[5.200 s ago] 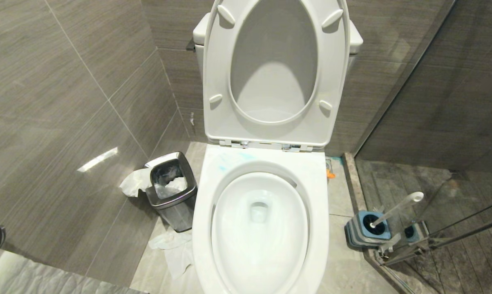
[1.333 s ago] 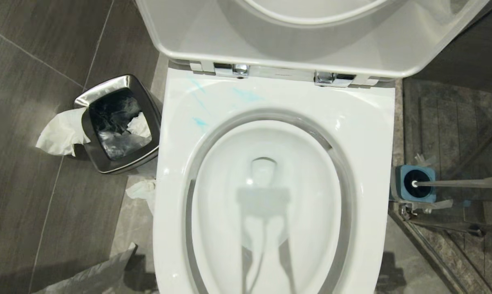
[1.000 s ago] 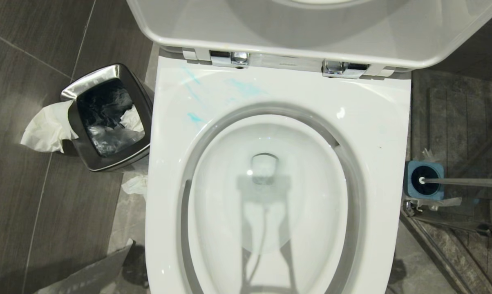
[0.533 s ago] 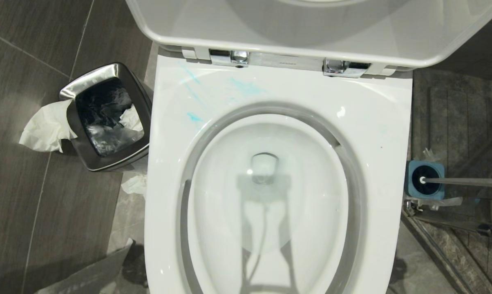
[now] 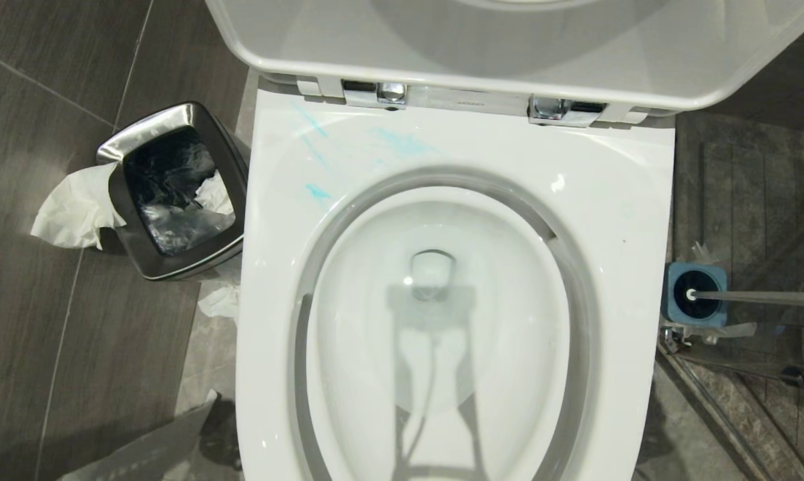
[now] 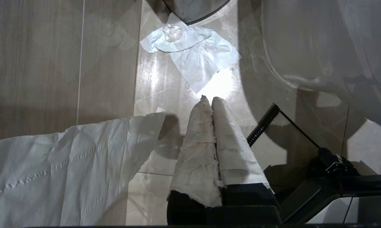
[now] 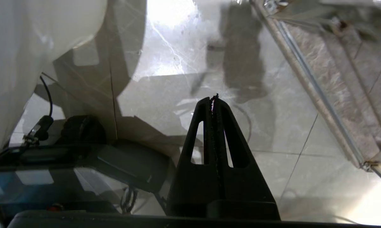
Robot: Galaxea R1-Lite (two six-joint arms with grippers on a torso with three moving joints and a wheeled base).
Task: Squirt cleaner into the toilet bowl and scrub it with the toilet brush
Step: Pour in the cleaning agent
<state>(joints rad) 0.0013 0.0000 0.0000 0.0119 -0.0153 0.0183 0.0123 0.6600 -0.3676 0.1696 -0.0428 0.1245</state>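
Note:
The white toilet bowl (image 5: 609,220) fills the head view, its seat and lid (image 5: 509,60) raised. Pale teal streaks of cleaner (image 5: 402,142) and a small blot (image 5: 318,194) lie on the back left of the rim. The toilet brush (image 5: 756,297) stands in its blue holder (image 5: 676,314) on the floor to the right, the handle leaning right in front of glass. Neither gripper is in the head view. My left gripper (image 6: 208,98) is shut and empty over the floor left of the bowl, its fingers wrapped in white. My right gripper (image 7: 212,98) is shut and empty over floor tiles, right of the toilet's base (image 7: 35,31).
A steel waste bin (image 5: 188,266) with a tissue (image 5: 75,210) hanging over it stands left of the bowl. A crumpled tissue (image 6: 193,53) and a white sheet (image 6: 67,164) lie on the floor there. The glass shower screen's bottom rail (image 7: 310,82) runs along the right.
The head view has come much closer and lower over the bowl than several seconds ago. Over the last second it has barely shifted, and none of the things has moved.

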